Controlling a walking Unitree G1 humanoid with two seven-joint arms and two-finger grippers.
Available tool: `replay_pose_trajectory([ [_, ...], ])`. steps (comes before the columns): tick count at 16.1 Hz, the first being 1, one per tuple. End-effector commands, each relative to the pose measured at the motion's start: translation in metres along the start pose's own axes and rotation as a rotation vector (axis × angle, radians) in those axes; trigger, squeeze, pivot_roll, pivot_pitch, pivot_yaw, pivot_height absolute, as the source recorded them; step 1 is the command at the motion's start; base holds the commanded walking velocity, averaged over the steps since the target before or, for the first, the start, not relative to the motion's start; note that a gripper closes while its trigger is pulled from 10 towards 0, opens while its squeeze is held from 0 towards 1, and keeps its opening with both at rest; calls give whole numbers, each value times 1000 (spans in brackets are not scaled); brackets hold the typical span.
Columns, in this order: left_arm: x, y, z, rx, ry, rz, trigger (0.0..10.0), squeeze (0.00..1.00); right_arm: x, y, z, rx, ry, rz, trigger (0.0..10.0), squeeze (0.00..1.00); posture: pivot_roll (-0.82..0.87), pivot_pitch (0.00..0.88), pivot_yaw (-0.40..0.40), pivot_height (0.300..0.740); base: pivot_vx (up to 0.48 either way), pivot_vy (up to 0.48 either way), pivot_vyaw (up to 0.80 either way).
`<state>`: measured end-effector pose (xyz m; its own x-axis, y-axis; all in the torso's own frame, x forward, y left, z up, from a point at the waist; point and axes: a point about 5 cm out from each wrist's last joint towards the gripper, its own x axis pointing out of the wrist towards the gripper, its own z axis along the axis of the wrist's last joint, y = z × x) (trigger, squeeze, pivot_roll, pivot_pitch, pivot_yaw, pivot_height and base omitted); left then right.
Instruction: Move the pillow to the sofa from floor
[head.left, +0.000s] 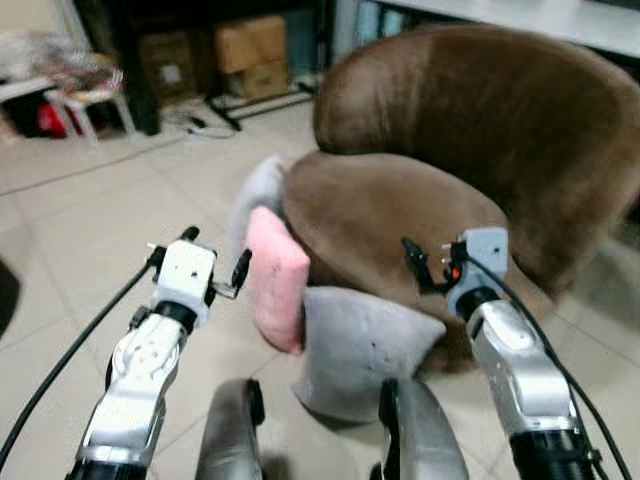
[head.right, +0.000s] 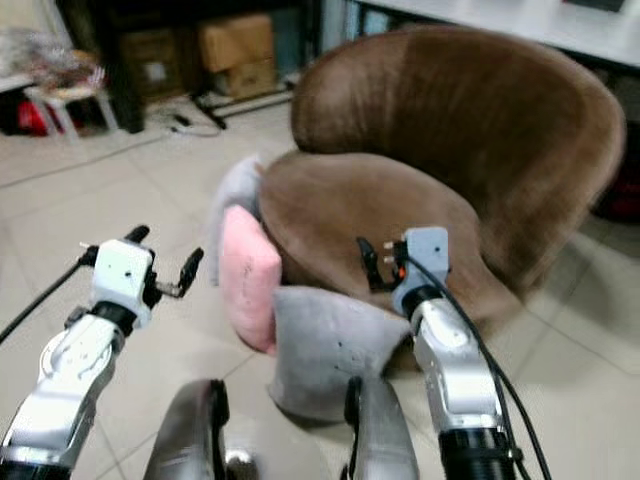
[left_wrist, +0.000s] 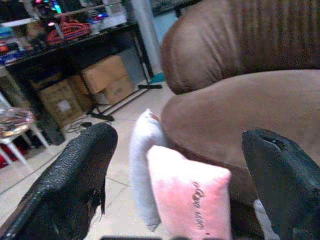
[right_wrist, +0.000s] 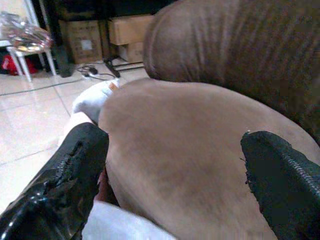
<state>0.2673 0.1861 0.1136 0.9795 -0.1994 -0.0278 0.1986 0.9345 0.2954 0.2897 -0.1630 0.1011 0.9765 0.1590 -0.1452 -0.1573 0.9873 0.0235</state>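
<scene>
Three pillows, pink (head.left: 277, 275), grey (head.left: 360, 350) and white (head.left: 256, 195), lean on the floor against the brown sofa (head.left: 400, 215), both grippers, left (head.left: 213, 262) and right (head.left: 428, 262), hovering spread and empty, boxes (head.left: 250, 52) blurred behind.

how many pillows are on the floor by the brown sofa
3. A pink pillow stands on edge against the front of the sofa. A grey pillow leans beside it, nearest the robot. A pale one is tucked behind the pink. More may be hidden behind the sofa.
</scene>
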Motion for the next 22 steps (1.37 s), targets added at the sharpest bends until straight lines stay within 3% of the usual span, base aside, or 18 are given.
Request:
replay_pose_trajectory([
  [1,-2,1,-3,-11,9,15,10000,0,1,3,-1,-7,16,8,10000,1000,-44,0,-10,505,0,0,0],
  [4,-6,2,-9,-22,30,42,10000,0,-1,5,-2,3,10,-17,10000,1000,-42,0,-15,475,0,0,0],
  [8,-7,1,-6,-50,7,48,10000,0,-1,6,-2,-14,10,-24,10000,1000,-42,0,-17,475,0,0,0],
  [15,-6,2,-4,-63,-14,38,10000,0,2,8,-1,-11,10,-35,10000,1000,-41,0,-15,475,241,0,680],
  [21,-4,1,-6,-34,1,49,10000,0,2,5,-3,-19,21,-24,10000,875,-44,0,-11,475,0,0,0],
  [22,-4,1,-6,-31,0,47,10000,0,2,5,-3,-16,20,-19,10000,761,-44,0,-11,475,0,0,0],
])
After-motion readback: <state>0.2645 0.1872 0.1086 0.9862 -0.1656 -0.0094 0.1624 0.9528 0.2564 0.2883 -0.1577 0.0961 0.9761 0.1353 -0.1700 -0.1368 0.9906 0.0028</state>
